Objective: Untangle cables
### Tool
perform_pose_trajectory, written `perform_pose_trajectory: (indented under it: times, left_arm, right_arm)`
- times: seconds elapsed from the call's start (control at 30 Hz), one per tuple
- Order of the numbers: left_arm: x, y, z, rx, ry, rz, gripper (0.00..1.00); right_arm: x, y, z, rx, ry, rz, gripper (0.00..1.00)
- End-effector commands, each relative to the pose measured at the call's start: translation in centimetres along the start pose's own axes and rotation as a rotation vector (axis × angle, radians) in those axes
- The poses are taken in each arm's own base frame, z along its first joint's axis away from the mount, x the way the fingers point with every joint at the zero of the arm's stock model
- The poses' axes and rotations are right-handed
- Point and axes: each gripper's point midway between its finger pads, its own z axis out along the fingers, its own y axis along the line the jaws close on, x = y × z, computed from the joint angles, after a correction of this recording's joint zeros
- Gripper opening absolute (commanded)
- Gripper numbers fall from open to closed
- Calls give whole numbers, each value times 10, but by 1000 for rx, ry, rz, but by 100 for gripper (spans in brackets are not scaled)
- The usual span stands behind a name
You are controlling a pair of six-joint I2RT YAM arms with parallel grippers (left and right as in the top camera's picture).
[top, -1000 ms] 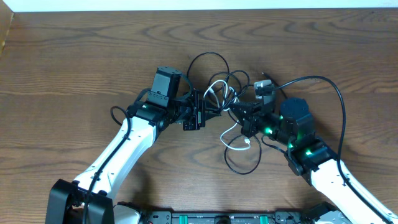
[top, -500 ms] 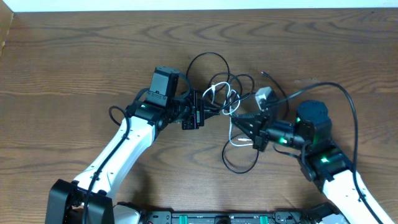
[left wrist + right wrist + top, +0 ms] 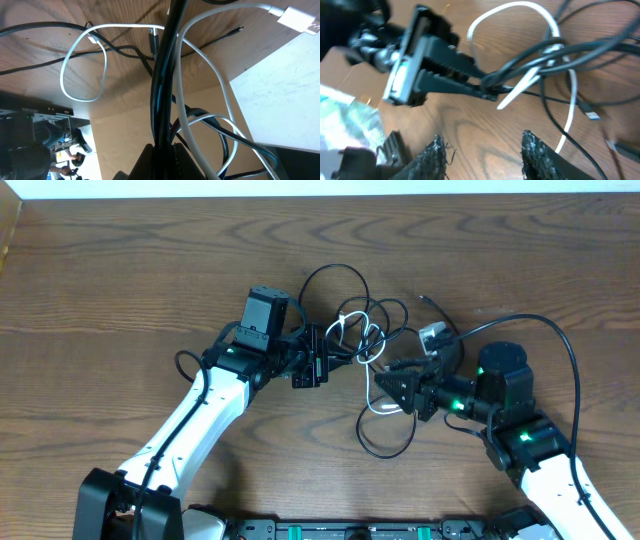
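You have lots of bare table [image 3: 120,280] above the cables [image 3: 365,340] in the overhead view, and far out to their left. A gripper can pass there.

On the cables' left side, the left gripper [image 3: 345,358] is in the way, pinching black strands. On their lower right, the right gripper [image 3: 387,382] sits close with its fingers apart. Below the cables, a black loop [image 3: 385,442] lies between the arms. To their right, a thick black wire [image 3: 545,330] arches over the table.

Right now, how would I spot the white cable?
Look at the middle of the wooden table, where a tangle of thin cables sits between the two robot arms. All of them are black except one: the white cable, looping through the pile.
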Motion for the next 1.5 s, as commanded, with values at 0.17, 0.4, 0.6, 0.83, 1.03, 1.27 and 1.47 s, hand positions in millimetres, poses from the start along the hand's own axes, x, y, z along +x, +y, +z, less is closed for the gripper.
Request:
perform_pose_trajectory:
  times: [0.17,0.4,0.6,0.83,1.03,1.27,1.47]
  left_arm:
    - [3,-4,-4,16,3,-29,8]
    - [3,-4,-4,16,4,-28,8]
    - [3,-4,-4,16,3,-6,8]
    - [3,-4,-4,16,3,-2,7]
    - [3,-4,-4,16,3,-2,8]
    - [3,-4,-4,16,3,17,8]
    - [1,-5,-4,26,-13,16,8]
  right_arm:
    - [-8,-14,18,43,-39,185,41]
    - [3,-31,36,146,-31,243,33]
    - [-7,-35,36,170,-82,226,33]
    - [-18,-45,33,221,-147,276,33]
    - [-25,-40,34,195,-180,326,14]
    - [-22,-41,36,199,-160,260,1]
    - [-11,-17,39,65,-66,120,1]
